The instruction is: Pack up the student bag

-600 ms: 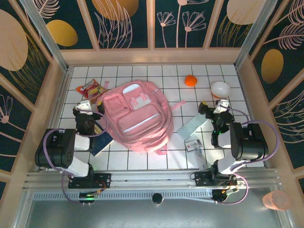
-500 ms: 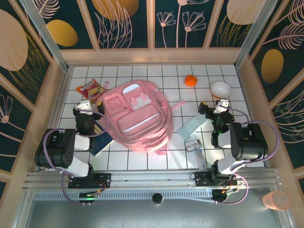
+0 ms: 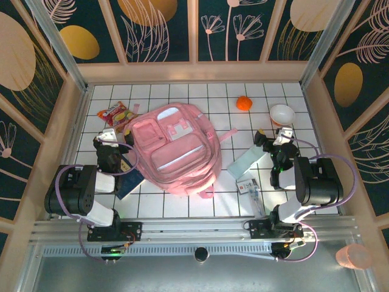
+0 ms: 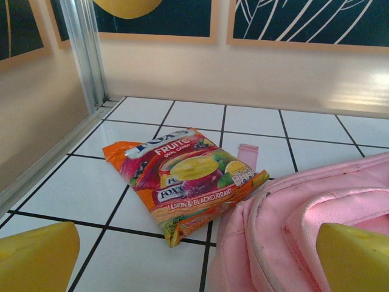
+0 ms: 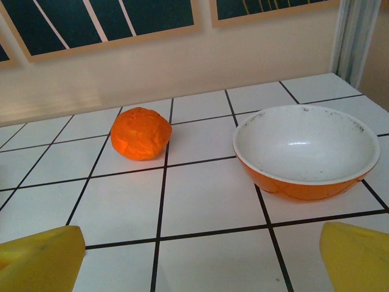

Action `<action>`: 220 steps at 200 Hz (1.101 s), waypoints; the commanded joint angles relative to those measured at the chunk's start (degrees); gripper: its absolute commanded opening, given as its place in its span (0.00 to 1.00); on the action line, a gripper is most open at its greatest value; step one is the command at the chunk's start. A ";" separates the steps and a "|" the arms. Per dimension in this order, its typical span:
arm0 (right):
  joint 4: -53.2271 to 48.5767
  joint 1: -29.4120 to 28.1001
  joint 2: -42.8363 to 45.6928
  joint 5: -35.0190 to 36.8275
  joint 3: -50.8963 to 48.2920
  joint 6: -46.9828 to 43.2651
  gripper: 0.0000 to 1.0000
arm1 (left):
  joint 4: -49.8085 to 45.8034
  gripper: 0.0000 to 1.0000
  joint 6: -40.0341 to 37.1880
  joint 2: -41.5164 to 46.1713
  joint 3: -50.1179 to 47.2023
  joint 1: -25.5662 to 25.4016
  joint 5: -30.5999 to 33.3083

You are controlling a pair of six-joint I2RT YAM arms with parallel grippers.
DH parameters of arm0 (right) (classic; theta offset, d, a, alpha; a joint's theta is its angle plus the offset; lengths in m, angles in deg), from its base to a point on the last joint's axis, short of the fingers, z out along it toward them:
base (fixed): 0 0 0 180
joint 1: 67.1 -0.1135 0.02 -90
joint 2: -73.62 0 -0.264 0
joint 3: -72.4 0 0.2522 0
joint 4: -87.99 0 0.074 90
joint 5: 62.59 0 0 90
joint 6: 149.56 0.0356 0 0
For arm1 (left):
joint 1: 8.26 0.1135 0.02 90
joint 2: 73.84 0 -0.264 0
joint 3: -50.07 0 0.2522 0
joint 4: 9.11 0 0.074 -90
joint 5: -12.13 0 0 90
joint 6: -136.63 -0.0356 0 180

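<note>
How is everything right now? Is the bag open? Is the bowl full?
student bag: lying flat, front up, pockets look shut.
candy packet: flat on the tiles, looks unopened.
bowl: upright, empty.
orange ball: resting on the tiles, apart from the bowl.
left gripper: open, holding nothing.
right gripper: open, holding nothing.

Right of the left gripper [image 4: 194, 261], the student bag [image 4: 304, 231] is cut off by 2 edges, and its 2 fingers [image 4: 36, 258] are cropped.
</note>
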 commanded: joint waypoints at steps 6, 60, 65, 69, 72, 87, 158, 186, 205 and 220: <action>2.08 -0.12 -0.20 0.74 0.06 -0.84 0.99 | 0.70 0.99 -0.16 0.16 0.95 0.26 -0.93; 2.11 -0.13 -0.15 0.74 0.06 -0.88 0.99 | 0.76 0.99 -0.14 0.14 0.94 0.25 -0.97; 2.06 -0.18 -0.16 0.74 0.06 -0.84 0.99 | 0.72 0.99 -0.19 0.14 0.94 0.25 -0.96; 2.07 -0.16 -0.21 0.74 0.10 -0.83 0.99 | 0.72 0.99 -0.21 0.12 0.94 0.25 -0.97; 2.06 -0.11 -0.20 0.74 0.08 -0.84 0.99 | 0.68 0.99 -0.21 0.15 0.94 0.25 -0.97; 2.10 -0.13 -0.17 0.74 0.06 -0.81 0.99 | 0.72 0.99 -0.17 0.12 0.94 0.25 -0.97; -13.41 -0.10 8.04 0.27 5.26 -1.10 0.99 | -17.57 0.85 0.18 7.65 8.05 0.25 0.92; -35.89 -0.61 12.38 -3.16 17.73 3.53 0.99 | -31.89 0.84 4.79 16.01 14.89 0.25 0.98; -50.58 -1.85 11.78 -5.03 27.71 6.68 0.99 | -44.83 0.81 11.43 19.36 21.03 0.25 -0.45; -59.39 -4.00 10.81 -5.37 34.53 7.61 0.99 | -52.45 0.77 16.83 20.45 24.53 0.29 -3.78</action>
